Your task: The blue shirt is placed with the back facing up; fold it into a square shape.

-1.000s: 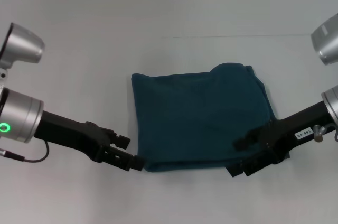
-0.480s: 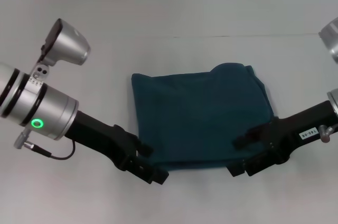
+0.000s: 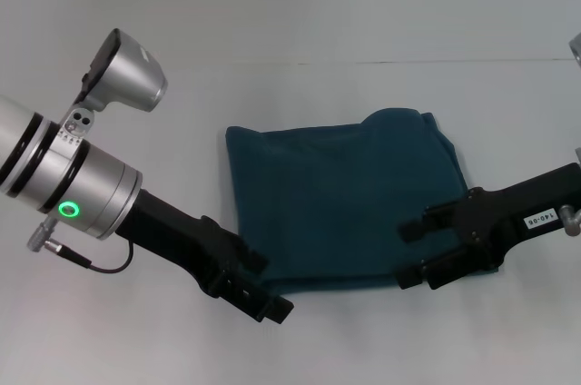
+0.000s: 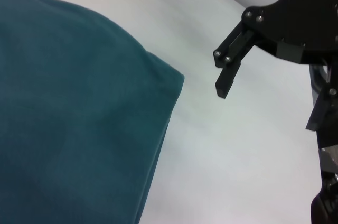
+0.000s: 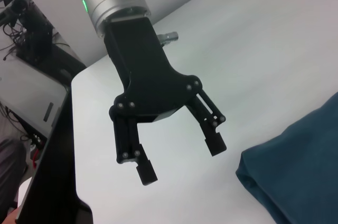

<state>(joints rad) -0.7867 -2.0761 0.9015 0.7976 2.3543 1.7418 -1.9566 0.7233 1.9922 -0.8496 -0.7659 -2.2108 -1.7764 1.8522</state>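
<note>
The blue shirt [image 3: 340,203] lies folded into a rough square at the middle of the white table. My left gripper [image 3: 272,292] hovers at its near left corner. The right wrist view shows this left gripper [image 5: 179,158] open and empty, beside the shirt's corner [image 5: 298,182]. My right gripper [image 3: 410,255] is at the shirt's near right corner. In the left wrist view the right gripper [image 4: 268,108] stands open over bare table, apart from the shirt's edge [image 4: 79,129].
The white table [image 3: 300,22] spreads around the shirt on all sides. A table edge with dark equipment [image 5: 31,28] beyond it shows in the right wrist view.
My left arm has swung in and to the right, bringing its gripper along the shirt's near edge. The right gripper has risen slightly. The shirt has not moved.
</note>
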